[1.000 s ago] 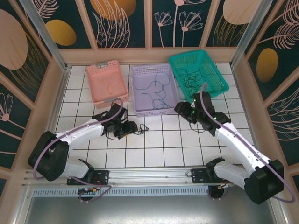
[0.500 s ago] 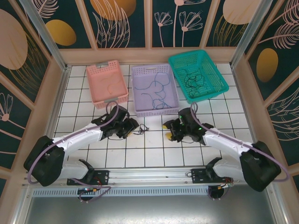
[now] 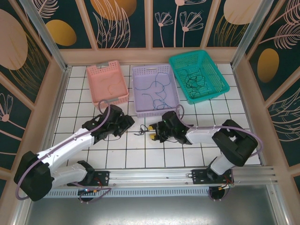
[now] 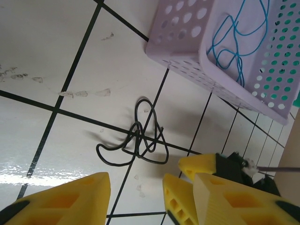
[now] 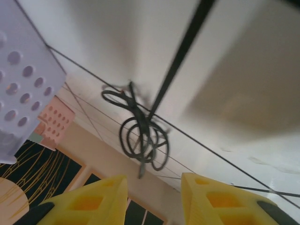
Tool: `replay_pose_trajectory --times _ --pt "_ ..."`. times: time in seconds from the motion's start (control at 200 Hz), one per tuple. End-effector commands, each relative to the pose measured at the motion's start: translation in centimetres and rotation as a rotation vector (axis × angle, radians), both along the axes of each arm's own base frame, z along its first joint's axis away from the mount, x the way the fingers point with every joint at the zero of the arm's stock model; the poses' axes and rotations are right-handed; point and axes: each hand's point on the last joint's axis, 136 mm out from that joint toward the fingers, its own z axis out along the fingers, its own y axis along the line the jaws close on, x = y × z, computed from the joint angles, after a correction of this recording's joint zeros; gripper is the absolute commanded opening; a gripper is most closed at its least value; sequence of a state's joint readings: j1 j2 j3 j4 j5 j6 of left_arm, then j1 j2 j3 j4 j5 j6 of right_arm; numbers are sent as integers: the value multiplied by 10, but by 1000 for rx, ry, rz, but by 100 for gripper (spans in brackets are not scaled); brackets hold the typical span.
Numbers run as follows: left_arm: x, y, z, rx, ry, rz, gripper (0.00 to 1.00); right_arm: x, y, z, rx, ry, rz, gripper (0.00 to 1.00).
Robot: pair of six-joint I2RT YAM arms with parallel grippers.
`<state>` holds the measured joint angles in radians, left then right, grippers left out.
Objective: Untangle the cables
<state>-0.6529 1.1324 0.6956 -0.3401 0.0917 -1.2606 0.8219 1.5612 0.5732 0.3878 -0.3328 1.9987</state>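
So there's one little dark clump [image 3: 141, 130] of thin wire sitting loose on the white tiled desk [image 3: 93, 140], just in front of the lilac basket [image 3: 156, 111] and right between the two arms. From above it's a small squiggle whose longer stretch runs roughly side to side, from one tool toward the other. The left wrist camera gives a much better look at the clump [image 4: 138, 140]: glossy, black-ish wire, a few overlapping loops crossing in the middle right on a tile line. One narrow loop pokes up toward the basket, and a wider one trails off to the lower left. From the right wrist it reads as stacked round coils [image 5: 140, 136] with a short end sticking out, a bit blurry. The left tool [image 4: 136, 201] has its yellow fingers spread wide with nothing in them, and the clump is just ahead of the gap, not touching. The right tool [image 3: 153, 132] is also empty, fingers partly open and closing, facing the clump from the other side. The blue cable [image 3: 159, 88] lies in loose curls in the lilac basket. The dark cables [image 3: 194, 80] are a scribbly pile in the teal basket [image 3: 205, 97]. The pink basket [image 3: 111, 100] sits on the left.
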Motion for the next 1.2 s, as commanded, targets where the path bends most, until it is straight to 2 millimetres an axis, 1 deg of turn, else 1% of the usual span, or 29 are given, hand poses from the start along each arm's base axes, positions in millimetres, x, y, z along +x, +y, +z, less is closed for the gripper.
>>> replay_pose_trajectory --times 0.0,0.13,0.205,0.325,0.405,0.515,0.666,0.701,0.751,0.821,0.881,0.891,0.956,1.026,1.081,1.136,1.196 --pt "-4 5 2 38 -9 -29 49 16 14 13 65 -21 -50 34" --pt "-5 5 3 45 -13 -45 49 17 18 9 63 -15 -44 29" --pt "-5 4 5 48 -18 -59 49 15 18 4 50 -1 -38 24" --pt "-5 2 7 56 -20 -76 49 11 16 -2 28 20 -38 23" --pt "-4 3 8 58 -24 -76 49 12 14 -4 24 15 -45 24" --pt "-4 2 7 57 -21 -80 49 14 18 -7 26 14 -44 23" --pt "-2 -1 11 47 -36 -85 48 15 17 -12 9 10 -48 13" --pt "-1 -1 12 45 -41 -87 48 16 15 -12 5 3 -49 9" --pt "-1 -4 14 36 -49 -99 48 16 13 -9 -3 -10 -47 0" --pt "0 -6 22 20 -70 -110 49 16 7 2 -25 -66 -20 0" --pt "2 -7 30 18 -90 -120 50 18 2 20 -66 -150 50 0" --pt "2 -8 31 18 -93 -123 50 17 0 20 -82 -161 68 0" --pt "6 -9 44 24 -131 -137 50 19 -8 44 -153 -273 180 0" --pt "13 -13 59 26 -183 -162 50 22 -17 73 -239 -435 327 0" --pt "18 -21 71 15 -223 -197 50 23 -24 93 -304 -551 426 0" --pt "23 -33 84 -7 -268 -251 50 23 -28 117 -306 -677 503 0" --pt "28 -43 91 -21 -286 -294 50 23 -32 141 -286 -785 558 0"
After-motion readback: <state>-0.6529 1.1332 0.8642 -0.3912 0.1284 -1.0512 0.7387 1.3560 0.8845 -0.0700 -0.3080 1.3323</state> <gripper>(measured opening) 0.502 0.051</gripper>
